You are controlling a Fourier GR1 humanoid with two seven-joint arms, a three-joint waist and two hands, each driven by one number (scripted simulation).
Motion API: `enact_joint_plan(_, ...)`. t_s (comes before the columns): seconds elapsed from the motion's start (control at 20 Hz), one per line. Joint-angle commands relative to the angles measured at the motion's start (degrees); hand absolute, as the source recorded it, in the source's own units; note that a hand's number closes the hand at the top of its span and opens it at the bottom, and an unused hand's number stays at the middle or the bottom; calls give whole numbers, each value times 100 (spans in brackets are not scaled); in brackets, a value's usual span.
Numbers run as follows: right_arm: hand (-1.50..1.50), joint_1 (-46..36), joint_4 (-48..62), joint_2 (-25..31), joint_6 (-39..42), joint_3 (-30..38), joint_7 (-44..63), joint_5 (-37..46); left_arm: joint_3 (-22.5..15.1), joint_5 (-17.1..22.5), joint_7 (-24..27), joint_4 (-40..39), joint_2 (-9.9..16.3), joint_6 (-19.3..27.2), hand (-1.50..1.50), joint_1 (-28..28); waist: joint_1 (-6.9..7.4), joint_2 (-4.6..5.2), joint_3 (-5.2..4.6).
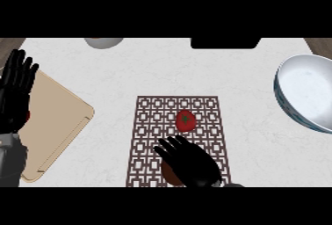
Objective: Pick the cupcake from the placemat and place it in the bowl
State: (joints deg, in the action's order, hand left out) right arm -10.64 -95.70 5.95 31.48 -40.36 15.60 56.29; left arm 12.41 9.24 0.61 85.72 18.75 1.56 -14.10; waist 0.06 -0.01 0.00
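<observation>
You are at the reach step: your right hand (pixel 189 165) hangs over the near end of the placemat (pixel 150 132), fingers spread and holding nothing. Something brownish peeks from under its palm, likely the cupcake (pixel 171 174), though mostly hidden. A red tomato (pixel 186 121) lies just beyond your fingertips. Next, curl round the cupcake, then carry it far right to the bowl (pixel 304 94). Your left hand (pixel 17 88) rests open at the left edge.

Task objects. A brown object, presumably the cupcake (pixel 171 172), lies near the front edge of the brown lattice-patterned placemat (pixel 150 132), mostly hidden beneath the right hand (pixel 189 161). The large white bowl (pixel 304 94), blue-patterned outside, sits tilted at the right edge, well apart from the placemat.
</observation>
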Motion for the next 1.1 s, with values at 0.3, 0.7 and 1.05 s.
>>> enact_joint_plan(0.3,-150,-185,815,-164,-217,309,-326,449,44,-124,359,-485,-113,-195,0,-80,-8,4,-1)
enact_joint_plan(0.7,150,-150,1035,-492,-1092,99,-821,852,48,-169,-348,298,-100,36,0,-57,4,-1,1)
enact_joint_plan(1.05,150,875,444,1573,-1385,2205,-925,417,389,-151,-88,37,-8,119,0,156,-614,-45,15)
